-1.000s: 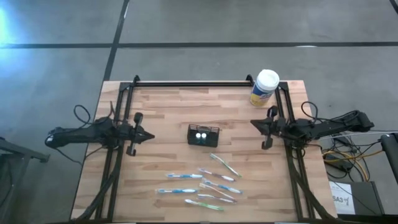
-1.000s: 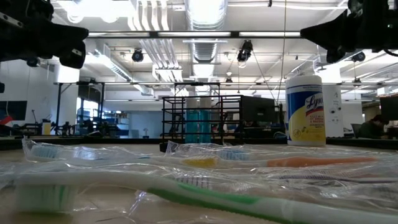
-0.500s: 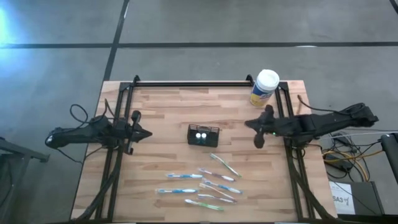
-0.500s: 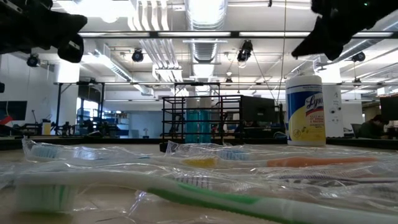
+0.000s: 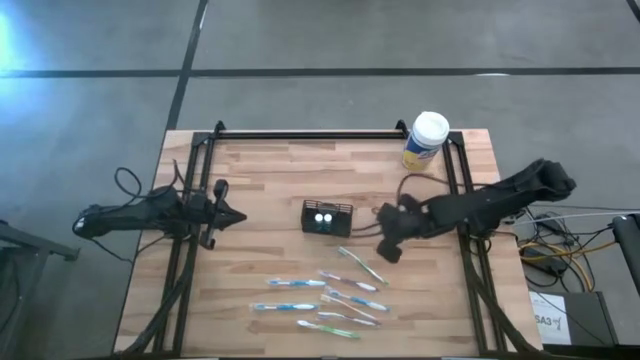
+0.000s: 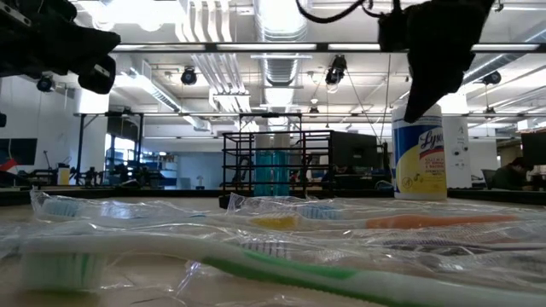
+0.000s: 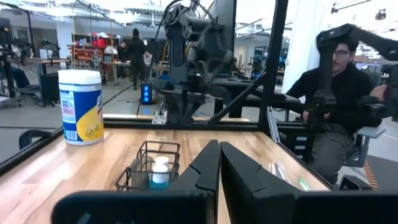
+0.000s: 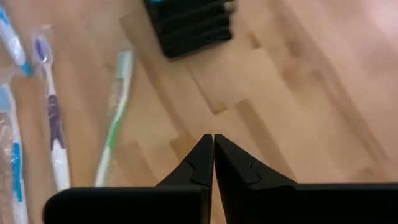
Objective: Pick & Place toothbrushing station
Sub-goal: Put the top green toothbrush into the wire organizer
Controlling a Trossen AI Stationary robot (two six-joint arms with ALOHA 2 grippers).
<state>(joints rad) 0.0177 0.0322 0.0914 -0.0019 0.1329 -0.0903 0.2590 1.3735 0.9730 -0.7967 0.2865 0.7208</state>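
Note:
The black mesh holder [image 5: 327, 217] stands on its base at the table's middle, with two white-topped pieces [image 5: 322, 214] inside; the left wrist view shows the holder [image 7: 149, 165] too. Several toothbrushes [image 5: 330, 295] in clear wrappers lie flat nearer the front edge, a green one [image 8: 115, 121] closest to the holder. My right gripper [image 5: 386, 240] is shut and slants down over bare wood just right of the holder, touching nothing; its tips [image 8: 213, 138] close on nothing. My left gripper [image 5: 240, 216] is shut and level at the table's left side, pointing at the holder.
A yellow canister [image 5: 425, 140] with a white lid stands at the far right corner. A dark frame rail [image 5: 310, 133] runs along the far edge. A person [image 7: 342, 93] sits beyond the table's right side. Bare wood [image 5: 260, 170] lies left of and behind the holder.
My right gripper has swung from the table's right edge toward the middle, still moving just right of the holder, and has tipped from level to pointing steeply down. It has stayed shut. Nothing on the table has moved.

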